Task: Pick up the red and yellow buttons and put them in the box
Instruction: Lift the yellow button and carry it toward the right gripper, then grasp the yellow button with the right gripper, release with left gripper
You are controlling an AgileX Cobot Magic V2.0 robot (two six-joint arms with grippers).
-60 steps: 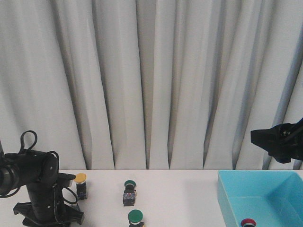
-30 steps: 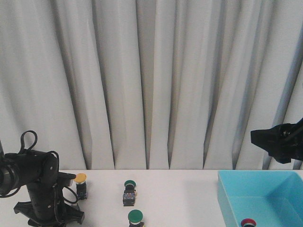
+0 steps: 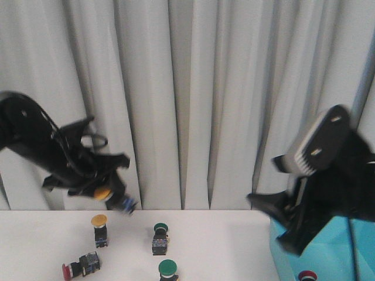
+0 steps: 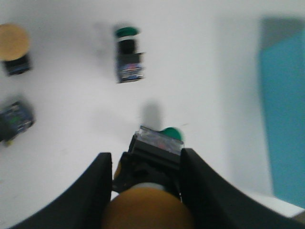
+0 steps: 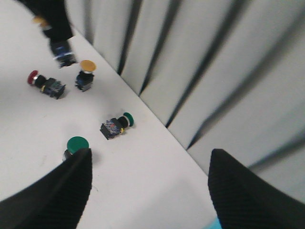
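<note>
**L claw lifts yellow button; R claw wide apart**

L gripper (image 4: 143,191) is clamped on a yellow button (image 3: 104,193), held in the air above the table (image 3: 222,240). R gripper (image 5: 147,191) has fingers spread wide, holding nothing, near the box (image 3: 345,234). 2nd yellow button (image 3: 99,228) stands on the table; red button (image 3: 79,266) lies on its side nearby. Another red cap (image 3: 306,275) sits inside the box.

No readable text, labels, brands, numbers or signs anywhere.
</note>
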